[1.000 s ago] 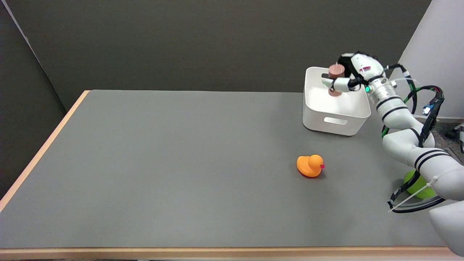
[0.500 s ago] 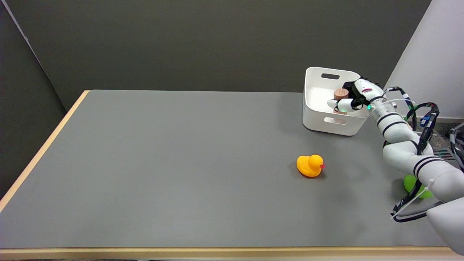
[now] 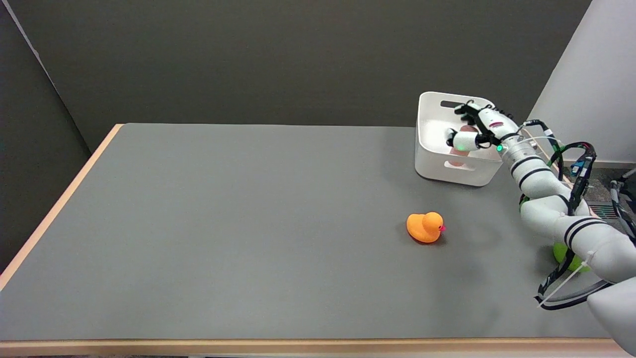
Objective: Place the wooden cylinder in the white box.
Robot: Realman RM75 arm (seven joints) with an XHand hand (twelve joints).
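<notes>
Inside the white box (image 3: 428, 149), right hand (image 3: 478, 130) lower than before, fingers (image 3: 459, 139) now spread, wooden cylinder (image 3: 461, 150) released.

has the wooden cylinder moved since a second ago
Yes. The wooden cylinder has gone down, from above the white box's rim to low inside it, partly hidden by the right hand.

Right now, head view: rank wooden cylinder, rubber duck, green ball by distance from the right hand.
1. wooden cylinder: inside the white box, at the right hand.
2. rubber duck: mid-table, nearer the camera.
3. green ball: right edge, behind the arm.
</notes>
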